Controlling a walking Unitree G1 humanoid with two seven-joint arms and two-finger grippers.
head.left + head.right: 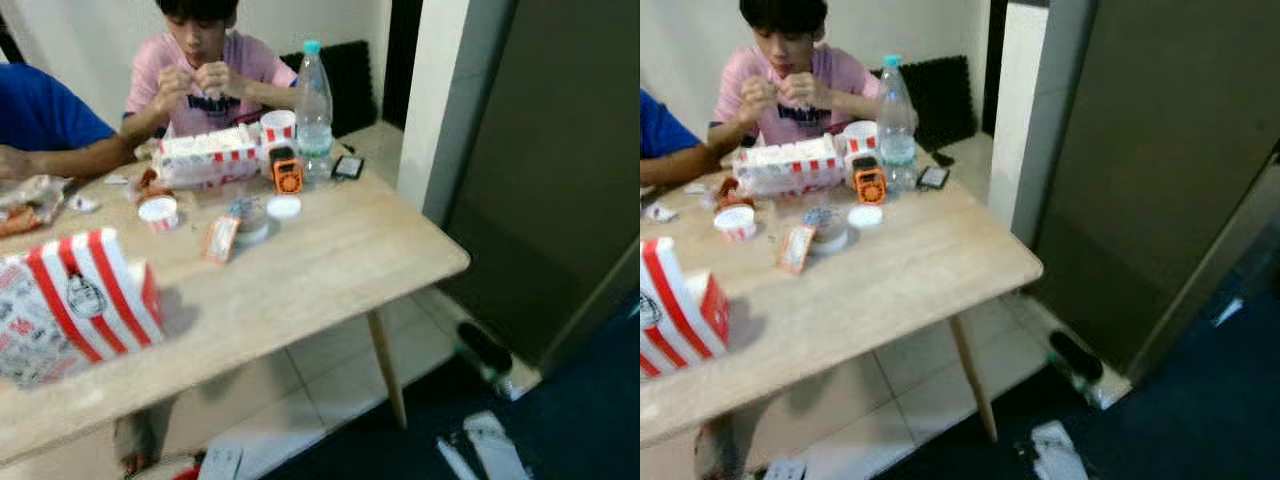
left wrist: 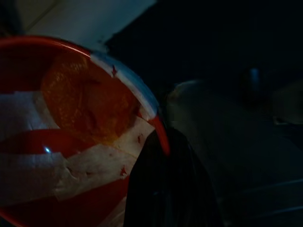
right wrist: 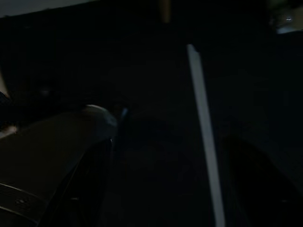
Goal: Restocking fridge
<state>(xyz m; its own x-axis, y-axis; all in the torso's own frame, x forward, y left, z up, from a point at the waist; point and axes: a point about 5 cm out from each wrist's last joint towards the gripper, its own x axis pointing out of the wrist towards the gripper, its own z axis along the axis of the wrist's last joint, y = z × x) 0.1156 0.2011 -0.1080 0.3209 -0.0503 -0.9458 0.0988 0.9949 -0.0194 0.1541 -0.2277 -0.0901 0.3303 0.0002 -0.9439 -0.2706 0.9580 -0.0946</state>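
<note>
Presently the left gripper has one black finger against the rim of a round red-and-white paper tub with something orange and glossy inside; its open mouth faces the wrist camera, though whether the jaws are clamped on it cannot be told. The right gripper hangs in shade with its fingers spread, nothing between them. Well ahead, a tall clear plastic bottle stands upright on the pale wooden table, beside a red-striped cardboard box.
</note>
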